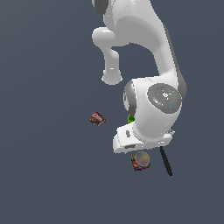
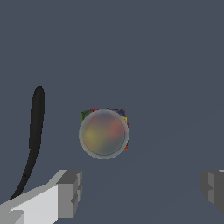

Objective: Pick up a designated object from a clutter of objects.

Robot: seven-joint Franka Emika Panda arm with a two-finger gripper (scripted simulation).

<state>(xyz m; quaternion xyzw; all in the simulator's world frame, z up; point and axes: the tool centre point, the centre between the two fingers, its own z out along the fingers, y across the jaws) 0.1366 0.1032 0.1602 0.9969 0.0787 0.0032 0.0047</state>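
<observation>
The designated object [image 1: 141, 161] is a small jar with a red, blue and orange patterned body and a pale translucent round top; it stands on the grey floor just below the arm's hand in the exterior view. In the wrist view the jar [image 2: 104, 133] is seen from straight above, its round top facing the camera. My gripper [image 2: 142, 192] is open, its two grey fingers [image 2: 70, 192] spread wide with nothing between them, and the jar lies beyond the gap, apart from both. In the exterior view the fingers are hidden behind the hand.
A long black-handled tool [image 1: 166, 161] lies close to the jar on the exterior view's right, also visible as the tool [image 2: 34, 131] in the wrist view. A brown-red packet [image 1: 97, 118] sits to the exterior view's left. A green cup [image 1: 130, 118] peeks from behind the wrist.
</observation>
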